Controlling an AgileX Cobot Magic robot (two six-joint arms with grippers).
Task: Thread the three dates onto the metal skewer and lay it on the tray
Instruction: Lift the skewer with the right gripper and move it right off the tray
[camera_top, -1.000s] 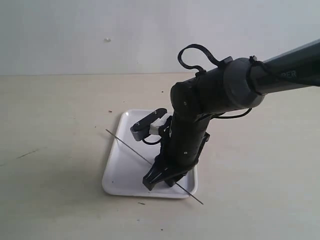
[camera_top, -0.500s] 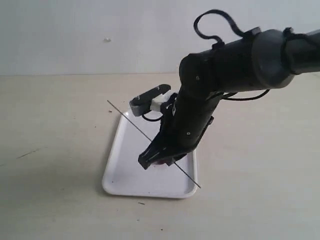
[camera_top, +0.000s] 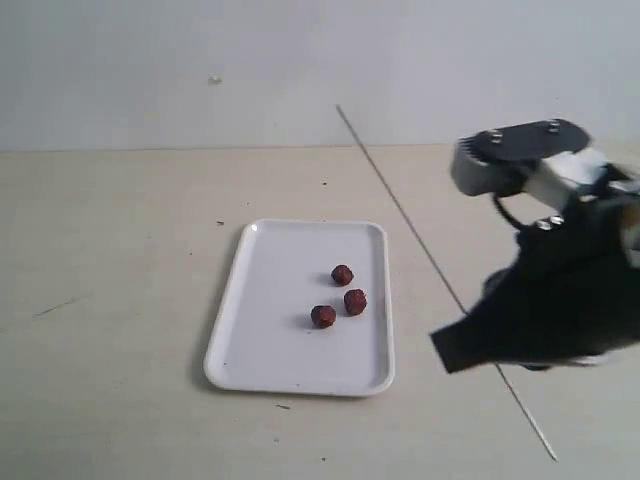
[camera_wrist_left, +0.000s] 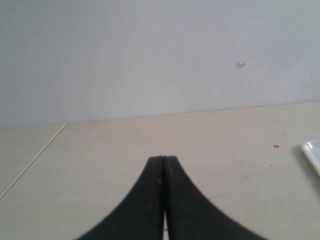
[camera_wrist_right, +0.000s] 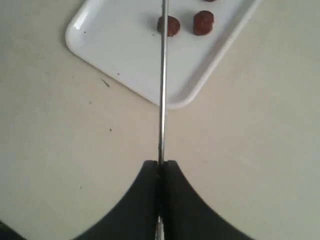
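Right gripper (camera_wrist_right: 160, 166) has swung off the tray (camera_top: 228, 330) and out to the right since a second ago, taking the skewer (camera_top: 420, 240) along, so the dates (camera_top: 354, 301) are uncovered now. Going left to right: the left gripper (camera_wrist_left: 163, 161) only turns up in its own wrist cam, black jaws pressed flat together with nothing between them, over bare table (camera_top: 110, 300) with just a corner of the tray poking in. Next is the tray itself, white and glossy with rounded corners and a low rim. The three dates sit loose on it in a tight little triangle right of its middle, wrinkly dark red-brown, none threaded yet. Right of the tray the skewer is a thin grey rod held slanted in the air, far tip up against the wall (camera_top: 150, 60), near tip low by the table. The right gripper is clenched on it. The outside cam only gives a black blur there, while the wrist cam shows the rod pinched between the tips, lining up across the tray rim and one date.
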